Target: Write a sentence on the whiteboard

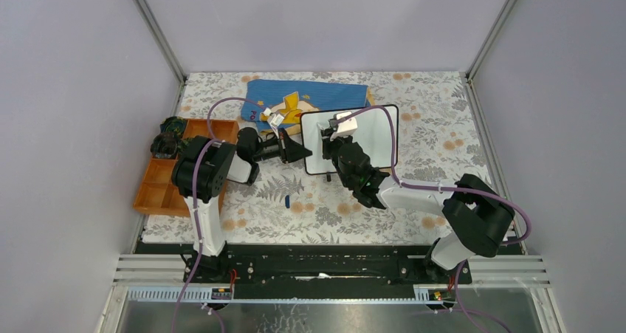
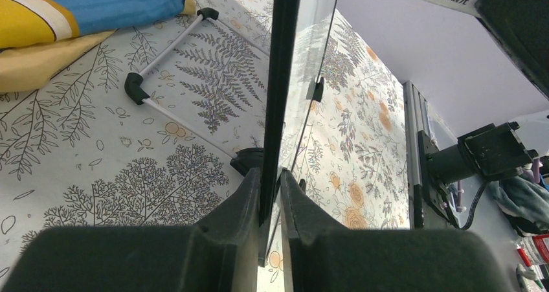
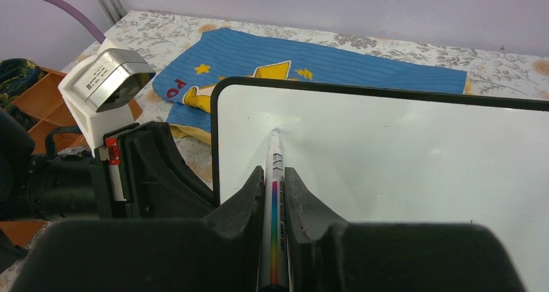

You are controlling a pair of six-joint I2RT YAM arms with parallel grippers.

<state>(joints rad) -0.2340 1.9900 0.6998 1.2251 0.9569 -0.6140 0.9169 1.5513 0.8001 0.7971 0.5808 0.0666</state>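
Two grips: your left jaws pinch the whiteboard point(image 3: 401, 169) edge, board upright on the tabletop point(image 1: 435, 104); your right jaws clamp a marker point(image 3: 274, 169), tip at its face.

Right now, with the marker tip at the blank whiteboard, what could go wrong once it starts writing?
The left end effector clamps only one thin edge of the whiteboard, so a push from the marker may twist or tip it. The marker lies lengthwise between the right end effector's fingers; pressure could slide it back, leaving faint strokes. The tip sits close to the left end effector, so strokes that way could bump it.
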